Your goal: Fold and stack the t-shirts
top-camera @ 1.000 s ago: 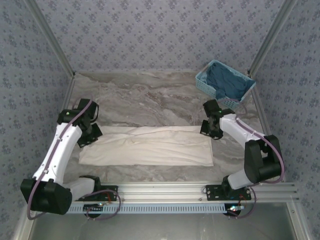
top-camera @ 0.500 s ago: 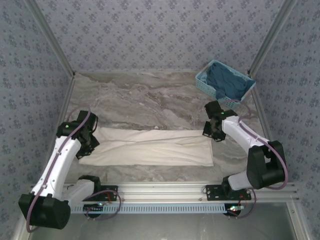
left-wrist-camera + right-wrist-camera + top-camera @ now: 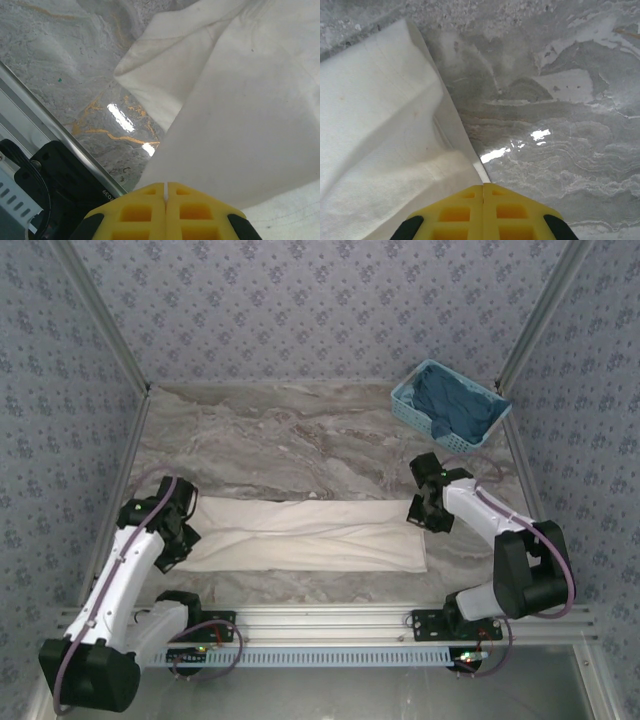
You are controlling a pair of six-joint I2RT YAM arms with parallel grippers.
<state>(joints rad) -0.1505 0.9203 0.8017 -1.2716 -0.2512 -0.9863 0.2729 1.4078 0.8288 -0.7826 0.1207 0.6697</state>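
Note:
A cream-white t-shirt (image 3: pixel 300 537) lies on the marble table as a long, wrinkled strip running left to right. My left gripper (image 3: pixel 183 538) is at the strip's left end. In the left wrist view its yellow jaws (image 3: pixel 165 186) are pressed together on a fold of the t-shirt (image 3: pixel 240 115), which rises taut to the tips. My right gripper (image 3: pixel 425 512) is at the strip's far right corner. In the right wrist view it (image 3: pixel 483 187) is shut on the t-shirt's (image 3: pixel 375 130) edge, with bare marble to the right.
A light-blue lattice basket (image 3: pixel 418 418) holding dark blue cloth (image 3: pixel 455 405) stands at the back right corner. An aluminium rail (image 3: pixel 330 618) and the arm bases run along the near edge, and the left base mount (image 3: pixel 55 170) is close to the left gripper. Patterned walls enclose the table.
Both grippers have moved toward the near edge, the left one further, carrying the shirt's far edge with them. The strip now looks narrower.

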